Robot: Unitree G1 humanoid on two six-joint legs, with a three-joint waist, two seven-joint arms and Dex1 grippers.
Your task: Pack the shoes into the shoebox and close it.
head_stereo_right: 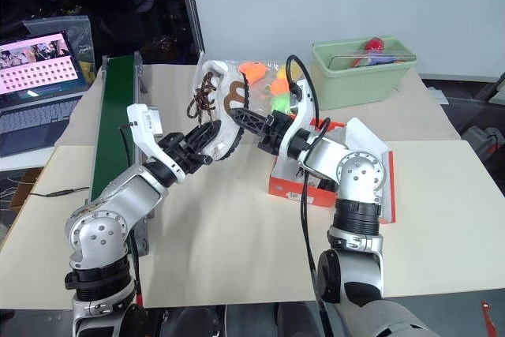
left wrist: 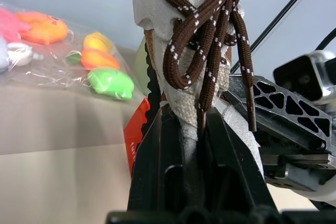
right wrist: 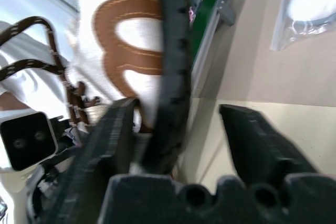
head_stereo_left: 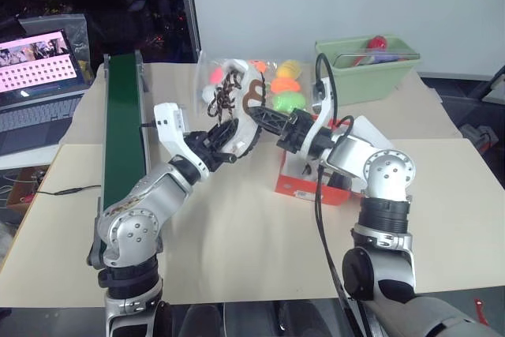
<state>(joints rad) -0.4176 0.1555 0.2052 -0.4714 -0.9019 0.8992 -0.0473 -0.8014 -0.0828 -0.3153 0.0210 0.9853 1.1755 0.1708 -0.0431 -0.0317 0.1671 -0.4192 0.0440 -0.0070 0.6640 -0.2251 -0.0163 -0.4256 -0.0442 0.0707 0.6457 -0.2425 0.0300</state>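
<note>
The desk [head_stereo_left: 237,242] carries a green conveyor [head_stereo_left: 122,124] on the robot's left, a pale green bin [head_stereo_left: 367,69] at the far right, and the red-orange shoebox [head_stereo_left: 312,183] partly hidden behind the right arm. Above the desk, between both arms, hangs a pale shoe [head_stereo_right: 229,108] with brown laces [left wrist: 202,40]. The left gripper [head_stereo_left: 229,141] has its fingers pressed together on the shoe's fabric. The right gripper [head_stereo_left: 268,120] has one finger against the sole edge and the other apart, so its fingers are spread.

To do the handover well, I judge the right fingers should close firmly on the sole before the left lets go.

The left wrist view shows the laces' knot; the head views show bagged toys [head_stereo_left: 280,84] behind.
</note>
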